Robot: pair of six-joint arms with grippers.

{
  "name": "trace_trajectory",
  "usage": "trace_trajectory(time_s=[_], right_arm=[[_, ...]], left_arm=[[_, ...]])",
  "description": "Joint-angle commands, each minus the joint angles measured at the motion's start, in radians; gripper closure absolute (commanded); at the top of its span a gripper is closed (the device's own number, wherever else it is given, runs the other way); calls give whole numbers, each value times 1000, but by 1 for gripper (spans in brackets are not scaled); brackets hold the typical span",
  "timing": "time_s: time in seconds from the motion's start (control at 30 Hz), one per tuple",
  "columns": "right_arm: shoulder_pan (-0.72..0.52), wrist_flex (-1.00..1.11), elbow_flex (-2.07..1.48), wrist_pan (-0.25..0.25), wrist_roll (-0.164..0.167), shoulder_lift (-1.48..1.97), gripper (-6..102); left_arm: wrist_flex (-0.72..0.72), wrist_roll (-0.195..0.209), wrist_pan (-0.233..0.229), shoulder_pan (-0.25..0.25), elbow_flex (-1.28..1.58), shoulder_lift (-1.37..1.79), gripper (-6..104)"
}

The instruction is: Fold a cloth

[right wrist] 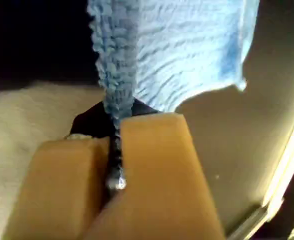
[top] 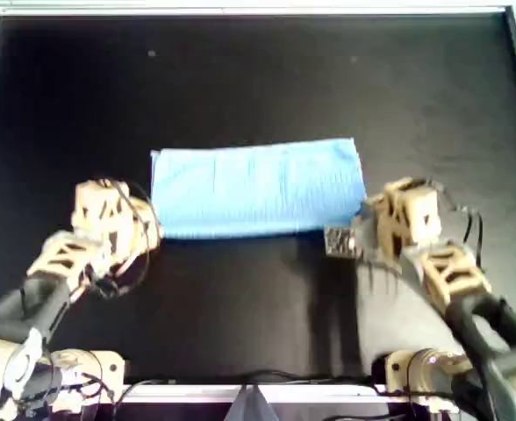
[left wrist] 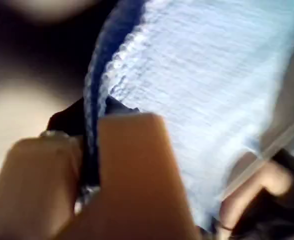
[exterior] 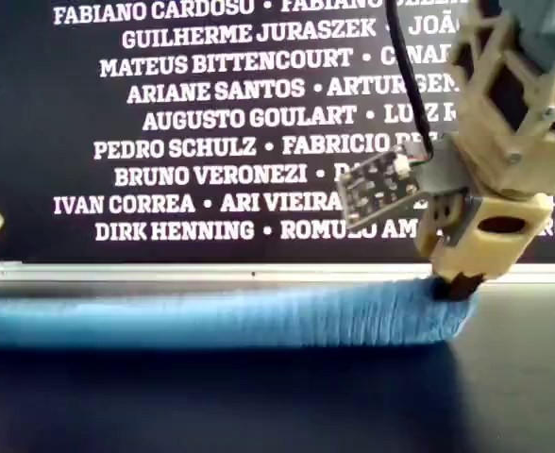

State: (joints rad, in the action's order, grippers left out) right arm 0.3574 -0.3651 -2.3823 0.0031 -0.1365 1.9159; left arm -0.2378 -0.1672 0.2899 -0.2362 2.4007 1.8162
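I see the cloth (top: 256, 189) folded into a band mid-tabletop (top: 258, 79), my left tool (left wrist: 89, 165) pinching its near corner on the overhead view's left, my right tool (right wrist: 114, 165) pinching the opposite near corner

1. A robot lab or demo stand is suggested, not a home.
2. A black work surface (top: 258, 79) is framed by a metal rim (top: 240, 9) at its edges.
3. A dark backdrop board (exterior: 211, 123) printed with white personal names is seen behind the far edge in the exterior view.
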Motion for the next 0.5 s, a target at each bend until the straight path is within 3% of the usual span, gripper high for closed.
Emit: trace_trajectory(time_s=[0.0,0.33,0.47], right_arm=[[75,0,-46,-12,-5,133,97],[92,0,-72,6,3,150,97],[92,0,-71,8,11,178,86]], left_arm=[[3,-6,5,-46,34,72,99],[3,-6,3,-41,104,124,97],[3,-6,3,-40,92,124,92]])
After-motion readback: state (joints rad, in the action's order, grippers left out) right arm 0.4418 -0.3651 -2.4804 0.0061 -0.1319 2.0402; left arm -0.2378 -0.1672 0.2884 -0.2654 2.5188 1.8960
